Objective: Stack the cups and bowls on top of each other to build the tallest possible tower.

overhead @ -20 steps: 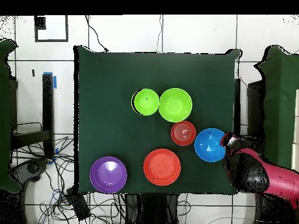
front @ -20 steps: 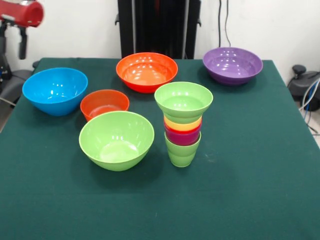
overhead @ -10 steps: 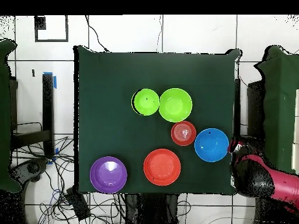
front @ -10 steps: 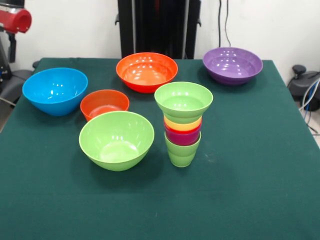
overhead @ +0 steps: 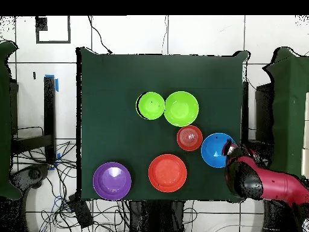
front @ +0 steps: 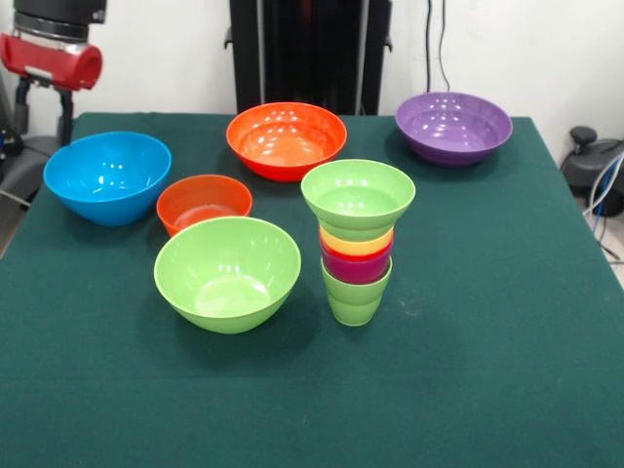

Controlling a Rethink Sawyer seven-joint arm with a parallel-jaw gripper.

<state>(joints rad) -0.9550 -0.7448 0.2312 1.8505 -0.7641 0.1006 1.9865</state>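
The hand [overhead: 230,148] of the red and black arm [front: 51,54] is open, at the table's [front: 507,351] edge beside the blue bowl [front: 107,176], and it holds nothing that can be seen. On the green table, from largest to smallest, stand the purple bowl [front: 453,127] at the far corner, the large orange bowl [front: 286,139], the blue bowl, the large green bowl [front: 227,272] and the small orange-red bowl [front: 204,203] just behind it. Just beside the large green bowl stands the tower [front: 357,241], upright: a green cup at the bottom, red-purple and yellow cups nested above, and a small green bowl on top.
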